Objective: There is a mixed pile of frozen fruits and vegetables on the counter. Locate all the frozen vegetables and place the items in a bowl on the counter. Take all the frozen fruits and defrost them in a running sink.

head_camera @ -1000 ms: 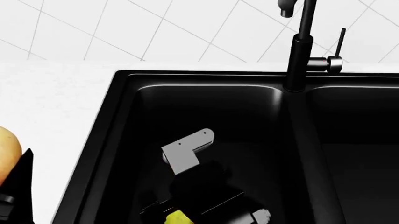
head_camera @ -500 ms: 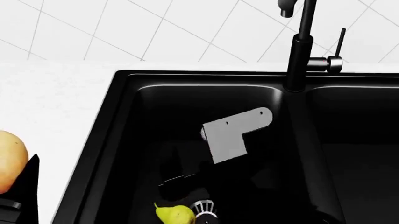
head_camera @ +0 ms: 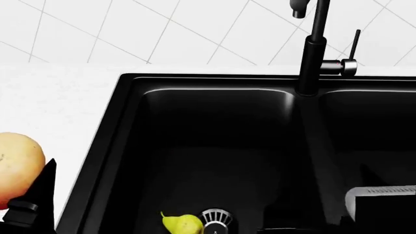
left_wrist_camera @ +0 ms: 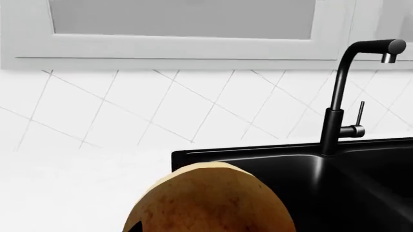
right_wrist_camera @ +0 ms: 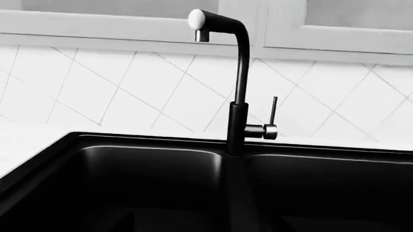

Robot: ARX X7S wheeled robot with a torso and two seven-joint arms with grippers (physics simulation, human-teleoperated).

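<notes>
sink [head_camera: 215, 122]: glossy black, two basins, set into the white counter [head_camera: 58, 102]. left basin holds one pear [head_camera: 182, 224], yellow-green, lying on the basin floor at the near edge of the head view, just beside the round silver drain strainer [head_camera: 217, 218]. right basin: a grey part of the right arm [head_camera: 380, 200] shows low over it; nothing else visible inside.

pear, orientation: narrow neck and stem end point toward the left and slightly up the picture, round body toward the strainer. its lower part is cut off by the frame, so the long axis is only roughly readable (leaning, not upright).

faucet [head_camera: 312, 48]: tall, black, standing on the divider behind the two basins, side lever [head_camera: 354, 46] upright. no water seen from the spout in any view.

rounded yellow-tan item [head_camera: 16, 165]: at the left edge of the head view, over the counter left of the sink, with dark parts of the left gripper [head_camera: 29, 204] against it. in the left wrist view it fills the lower centre, tan with a brownish speckle. the left pincer looks closed around it, though its fingertips are hidden.

right gripper: dark fingers spread apart; open.

wall behind: white tile laid diagonally.
</notes>
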